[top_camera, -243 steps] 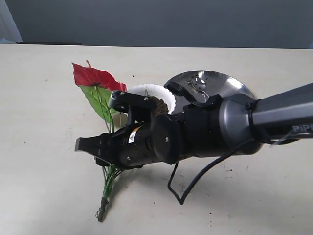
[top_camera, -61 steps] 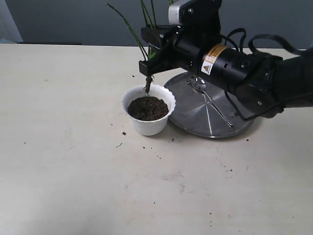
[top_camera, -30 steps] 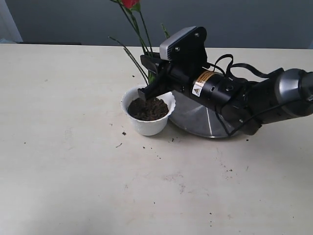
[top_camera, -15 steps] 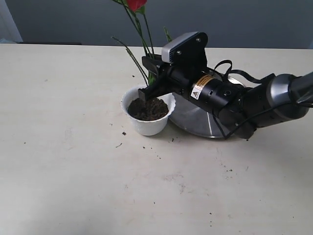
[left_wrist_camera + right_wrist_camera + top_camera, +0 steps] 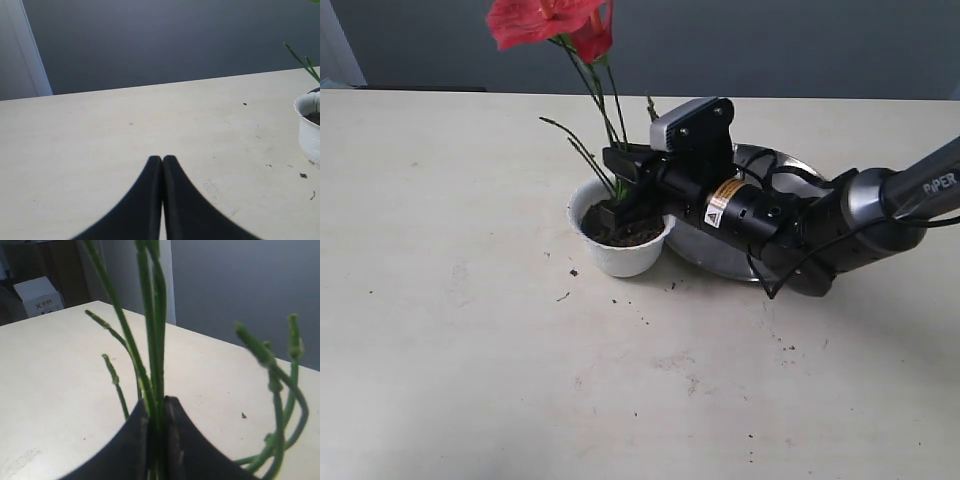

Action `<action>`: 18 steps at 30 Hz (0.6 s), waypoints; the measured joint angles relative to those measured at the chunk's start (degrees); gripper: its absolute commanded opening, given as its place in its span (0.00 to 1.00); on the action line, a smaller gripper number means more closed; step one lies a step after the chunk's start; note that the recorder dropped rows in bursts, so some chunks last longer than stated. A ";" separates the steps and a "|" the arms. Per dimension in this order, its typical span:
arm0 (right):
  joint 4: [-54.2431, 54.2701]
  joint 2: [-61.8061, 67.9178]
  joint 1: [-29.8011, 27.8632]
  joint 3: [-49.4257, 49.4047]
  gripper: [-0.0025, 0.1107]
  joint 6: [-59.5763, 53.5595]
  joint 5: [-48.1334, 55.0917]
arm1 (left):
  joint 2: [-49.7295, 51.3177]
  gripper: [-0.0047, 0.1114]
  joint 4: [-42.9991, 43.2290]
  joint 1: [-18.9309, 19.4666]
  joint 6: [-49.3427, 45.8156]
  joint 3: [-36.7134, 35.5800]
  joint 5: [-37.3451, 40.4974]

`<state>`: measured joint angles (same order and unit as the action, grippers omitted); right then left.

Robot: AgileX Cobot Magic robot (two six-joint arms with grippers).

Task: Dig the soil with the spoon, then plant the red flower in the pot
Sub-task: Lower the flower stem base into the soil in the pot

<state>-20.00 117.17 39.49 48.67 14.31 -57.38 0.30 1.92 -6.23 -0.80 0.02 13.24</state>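
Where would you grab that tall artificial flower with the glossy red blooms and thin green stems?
Probably low on its bunched green stems, just above the white scalloped plastic pot, coming in sideways from the round steel plate's side. The stems stand nearly upright and gather into one slim bundle there, so narrow jaws span them; the black right pincer grips there.

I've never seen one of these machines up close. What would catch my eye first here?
The red flower rises tall from the small white pot near the middle of the table, its green stems pinched low by the right arm's black fingers at the pot's mouth. Beside the pot, partly under that arm, lies a shiny steel plate. The left arm's fingers are shut on nothing, apart from the pot.
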 measured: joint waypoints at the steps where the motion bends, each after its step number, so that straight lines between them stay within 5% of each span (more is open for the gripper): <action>1: -0.63 0.00 -0.02 0.00 0.02 1.03 0.17 | 0.00 0.04 0.00 0.00 0.00 0.00 0.00; 18: -8.00 -0.82 -0.35 0.70 0.02 10.03 5.63 | 0.00 0.04 0.00 0.00 0.00 0.00 0.00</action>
<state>-28.00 116.35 39.15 49.37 24.34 -51.75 0.30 1.92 -6.23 -0.80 0.02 13.24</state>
